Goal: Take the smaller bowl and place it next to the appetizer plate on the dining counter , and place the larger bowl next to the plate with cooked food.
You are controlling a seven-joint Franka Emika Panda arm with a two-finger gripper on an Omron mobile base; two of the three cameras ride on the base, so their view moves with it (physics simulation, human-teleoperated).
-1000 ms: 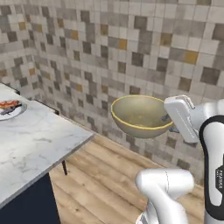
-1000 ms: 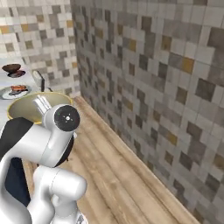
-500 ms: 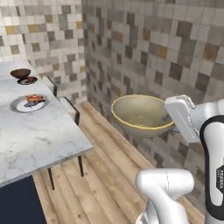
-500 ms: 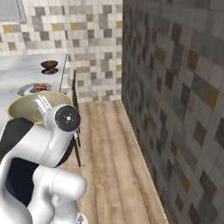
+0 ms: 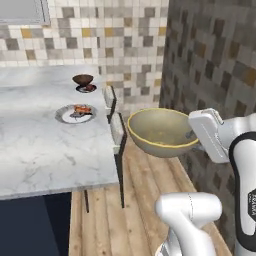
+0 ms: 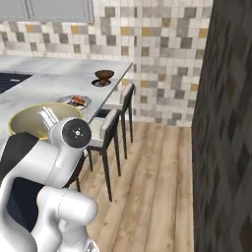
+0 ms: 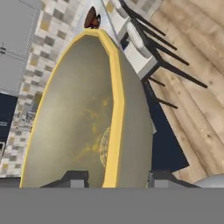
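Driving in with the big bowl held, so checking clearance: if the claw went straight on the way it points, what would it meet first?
The claw, clamped on the larger bowl, points toward the dining counter. The counter looks first in line, though depth is unclear.

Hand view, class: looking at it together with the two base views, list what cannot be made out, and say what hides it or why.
- Hand view: the larger bowl hides most of the dining counter and both plates.
- Right base view: the arm covers the bowl's near side and the gripper.
- Left base view: the food on the plate with cooked food is too small to identify.
- Left base view: the smaller bowl partly hides the appetizer plate.
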